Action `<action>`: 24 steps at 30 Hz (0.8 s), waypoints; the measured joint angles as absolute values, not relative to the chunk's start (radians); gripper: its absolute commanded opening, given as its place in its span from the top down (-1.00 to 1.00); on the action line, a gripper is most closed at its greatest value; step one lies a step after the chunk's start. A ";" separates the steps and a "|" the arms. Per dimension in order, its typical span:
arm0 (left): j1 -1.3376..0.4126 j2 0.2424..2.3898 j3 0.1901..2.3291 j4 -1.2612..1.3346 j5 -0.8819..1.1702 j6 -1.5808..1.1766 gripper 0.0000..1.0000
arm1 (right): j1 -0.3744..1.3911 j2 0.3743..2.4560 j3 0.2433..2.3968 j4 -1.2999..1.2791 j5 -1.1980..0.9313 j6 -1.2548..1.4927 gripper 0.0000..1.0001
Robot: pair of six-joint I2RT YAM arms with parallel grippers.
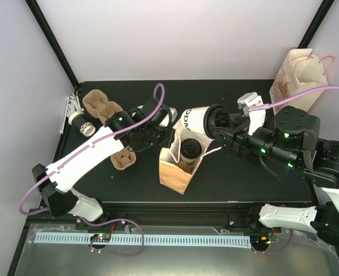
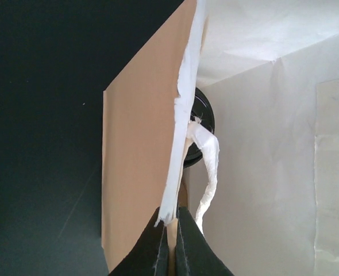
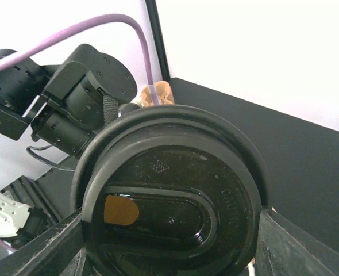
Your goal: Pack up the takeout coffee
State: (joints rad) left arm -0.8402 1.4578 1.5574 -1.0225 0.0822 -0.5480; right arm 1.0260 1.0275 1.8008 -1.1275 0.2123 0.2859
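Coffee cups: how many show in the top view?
3 cups: one upright in the brown bag, one sideways in the right end effector, one lying at the table's left edge. Others may be hidden.

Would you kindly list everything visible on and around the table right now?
brown bag: one, brown, open, table centre.
cup in bag: one, black lid showing, inside brown bag.
held cup: one, white, black lid, sideways above brown bag.
lying cup: one, white, black lid, on its side, far left.
carriers: two, brown, back left and left of brown bag.
printed bag: one, pale, back right.
table: one, black.
left gripper: pinching brown bag's rim.
right gripper: gripping held cup.
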 measured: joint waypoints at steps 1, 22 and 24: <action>-0.840 1.452 1.555 -1.030 0.083 -0.530 0.97 | 1.026 1.036 1.817 -1.135 0.202 0.283 -0.09; -0.884 1.273 1.356 -1.047 -0.110 -0.282 0.97 | 1.036 1.065 1.505 -1.183 -0.046 0.271 -0.06; -0.888 1.261 1.353 -1.047 -0.125 -0.272 0.97 | 1.033 1.052 1.479 -1.208 -0.022 0.284 -0.06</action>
